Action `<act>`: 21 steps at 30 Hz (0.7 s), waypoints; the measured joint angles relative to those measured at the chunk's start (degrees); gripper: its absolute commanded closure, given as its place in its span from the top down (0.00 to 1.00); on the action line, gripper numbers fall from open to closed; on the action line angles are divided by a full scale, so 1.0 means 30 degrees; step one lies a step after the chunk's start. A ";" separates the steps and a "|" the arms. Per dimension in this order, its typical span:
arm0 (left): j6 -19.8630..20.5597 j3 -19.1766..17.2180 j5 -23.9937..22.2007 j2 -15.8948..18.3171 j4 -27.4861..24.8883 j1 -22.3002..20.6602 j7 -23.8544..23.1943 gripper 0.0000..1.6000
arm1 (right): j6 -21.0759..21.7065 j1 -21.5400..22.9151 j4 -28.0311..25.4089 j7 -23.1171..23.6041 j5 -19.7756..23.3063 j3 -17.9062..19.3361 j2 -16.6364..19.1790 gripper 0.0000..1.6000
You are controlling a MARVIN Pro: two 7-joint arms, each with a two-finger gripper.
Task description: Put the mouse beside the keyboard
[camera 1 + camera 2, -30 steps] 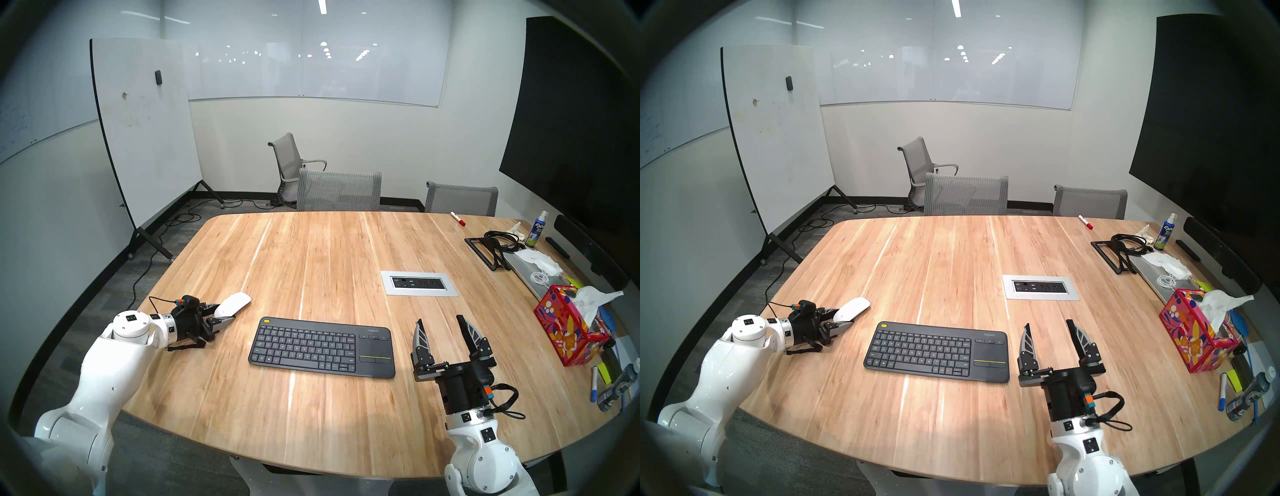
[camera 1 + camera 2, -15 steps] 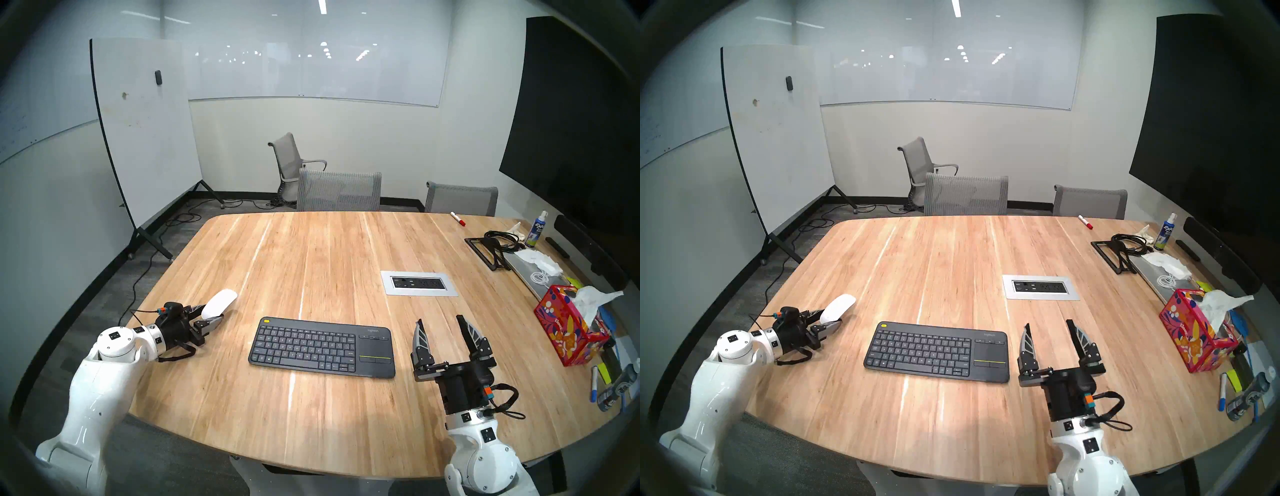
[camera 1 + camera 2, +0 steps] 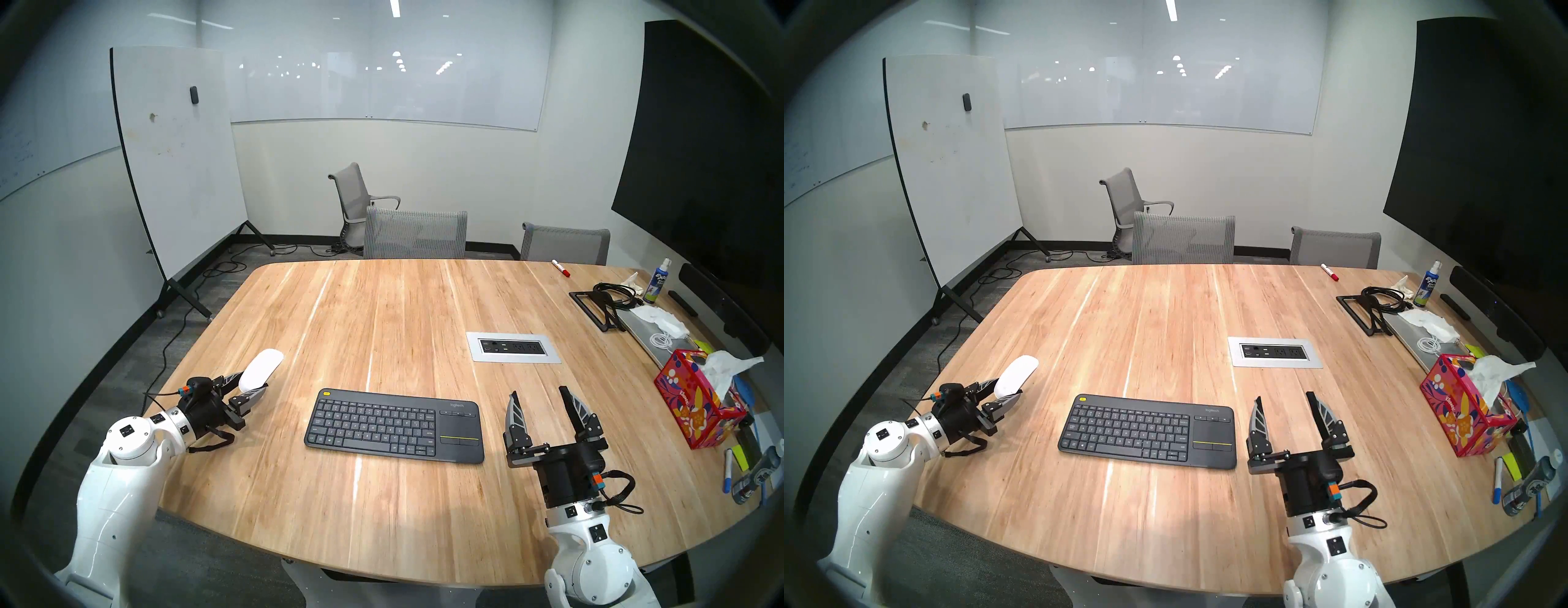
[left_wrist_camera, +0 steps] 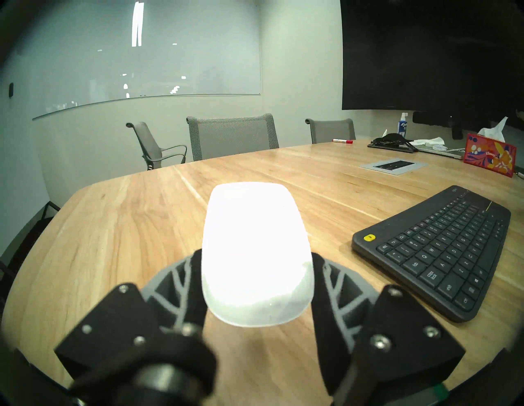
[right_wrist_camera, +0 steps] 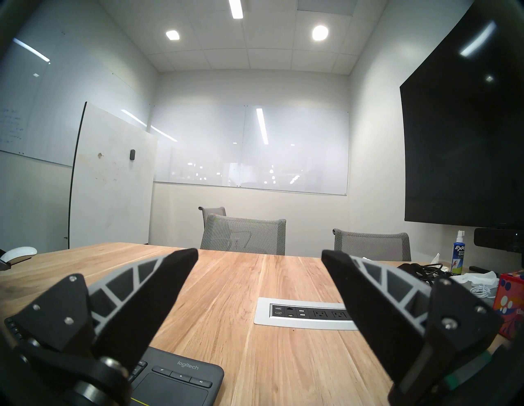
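Left wrist view shows my left gripper (image 4: 256, 272) clamped on the rear flanks of the glossy white low-domed mouse (image 4: 252, 249), held above the wooden table (image 4: 119, 226). It looks light, rigid and slippery. At 2 o'clock lies the flat dark grey keyboard (image 4: 442, 249); my right gripper (image 3: 547, 403) gapes empty.

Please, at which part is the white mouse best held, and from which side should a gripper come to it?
Best across its two long sides, near the rear end, coming in low along its length. The mouse is a low, smooth dome, so the top gives no hold, while the narrow width fits between the fingers. The left gripper holds it this way now, one finger on each side.
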 measured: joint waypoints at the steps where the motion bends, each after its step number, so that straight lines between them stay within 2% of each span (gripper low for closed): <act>1: 0.0135 -0.0250 -0.0002 0.0009 -0.0324 0.0325 -0.0196 0.00 | 0.0000 0.0000 0.0000 0.0000 0.0000 0.0000 0.0000 1.00; 11: 0.1370 -0.2407 -0.0016 -0.0234 -0.2747 0.2860 -0.2164 0.00 | 0.0000 0.0001 0.0004 0.0005 0.0000 0.0001 -0.0004 1.00; 21: 0.1661 -0.3724 -0.0313 -0.0716 -0.5041 0.5054 -0.3051 0.00 | 0.0000 0.0000 0.0004 0.0008 0.0000 0.0002 -0.0006 1.00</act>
